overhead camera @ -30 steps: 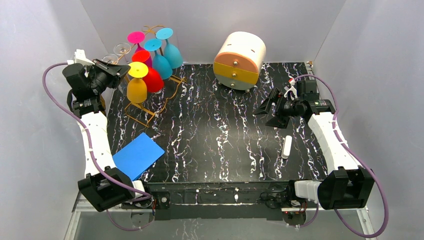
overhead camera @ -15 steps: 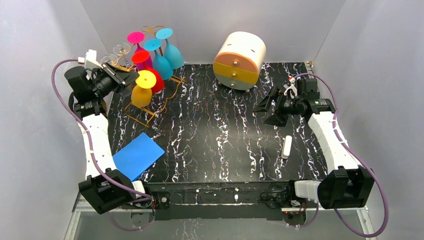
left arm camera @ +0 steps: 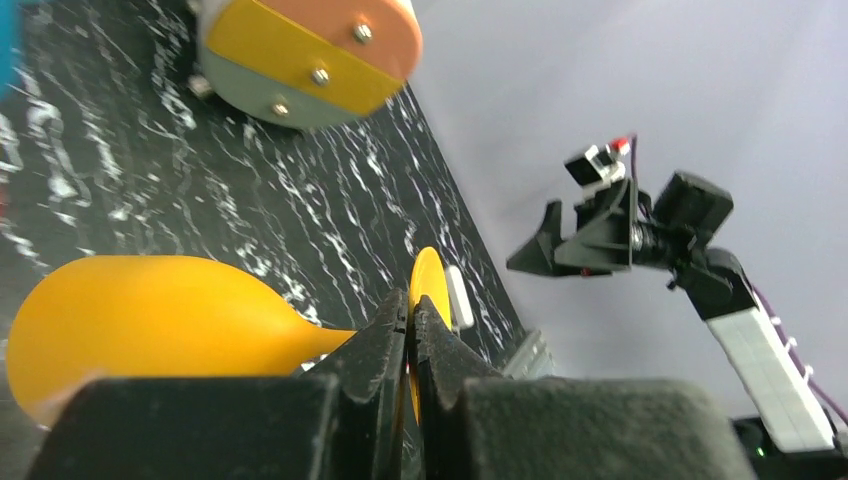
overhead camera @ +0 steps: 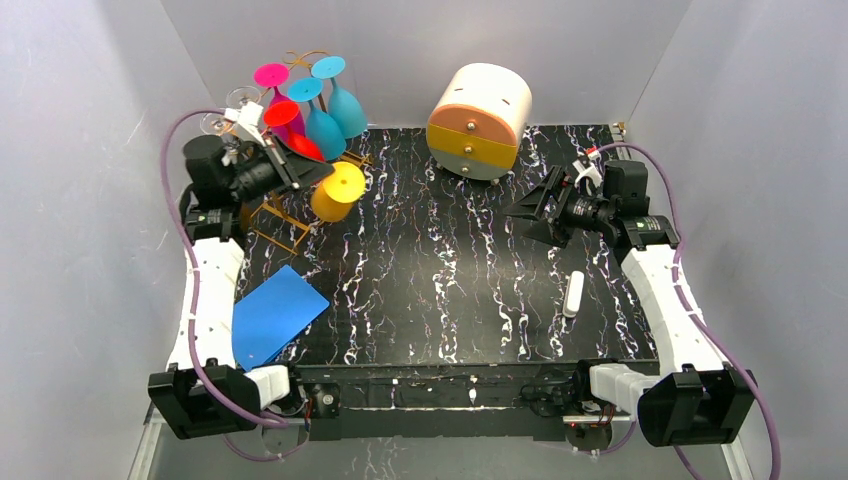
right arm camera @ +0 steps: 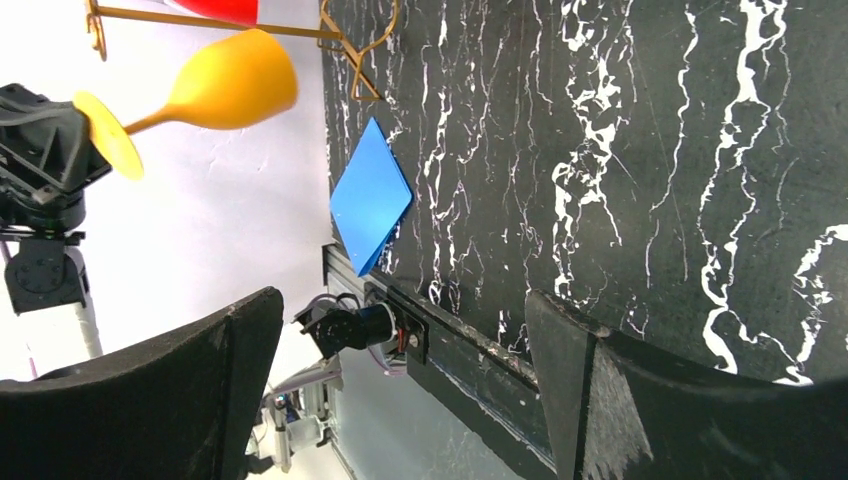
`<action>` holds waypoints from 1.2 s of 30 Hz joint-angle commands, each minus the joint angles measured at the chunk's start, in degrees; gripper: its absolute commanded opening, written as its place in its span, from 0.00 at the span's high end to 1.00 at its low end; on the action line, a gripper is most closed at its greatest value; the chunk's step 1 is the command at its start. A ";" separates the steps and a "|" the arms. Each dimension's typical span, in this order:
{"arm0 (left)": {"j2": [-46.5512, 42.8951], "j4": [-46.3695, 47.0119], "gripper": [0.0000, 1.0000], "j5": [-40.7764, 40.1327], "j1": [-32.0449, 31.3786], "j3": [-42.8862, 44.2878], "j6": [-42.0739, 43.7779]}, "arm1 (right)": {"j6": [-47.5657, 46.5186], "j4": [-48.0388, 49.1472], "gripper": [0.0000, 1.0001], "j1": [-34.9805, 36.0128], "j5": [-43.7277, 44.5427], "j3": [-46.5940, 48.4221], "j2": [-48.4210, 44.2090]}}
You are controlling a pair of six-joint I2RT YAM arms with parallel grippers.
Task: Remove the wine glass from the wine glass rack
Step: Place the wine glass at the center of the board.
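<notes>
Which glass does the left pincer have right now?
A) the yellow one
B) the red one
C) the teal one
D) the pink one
A: in the left wrist view the left pincer is shut on the stem of the yellow glass, close to its foot.

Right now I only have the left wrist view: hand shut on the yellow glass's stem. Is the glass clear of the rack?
Observer: Yes. In the right wrist view the yellow glass hangs apart from the rack's gold wire, foot up and bowl down.
Operator: What hangs on the rack?
Observer: From the top view, a red glass, a pink glass and two blue glasses, all bowl down.
Operator: Anything lying near my arm's base?
Observer: A blue card lies flat at the near left corner of the table.
</notes>
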 commanded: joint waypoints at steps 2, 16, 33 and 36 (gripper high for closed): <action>-2.35 0.30 1.00 -3.23 -8.07 -2.74 1.74 | 2.58 6.73 0.01 -0.25 -3.73 -2.13 -2.17; -8.74 0.31 1.00 -13.52 -21.46 -13.63 0.06 | 17.48 33.17 0.02 -0.18 -15.48 -15.00 -5.16; -6.58 2.58 1.00 -14.11 -31.14 -16.76 -0.55 | 26.17 48.93 0.04 18.36 -8.47 -16.67 3.55; -6.77 3.48 1.00 -13.38 -32.04 -17.24 -0.82 | 26.75 50.73 0.07 21.82 -7.18 -16.75 5.63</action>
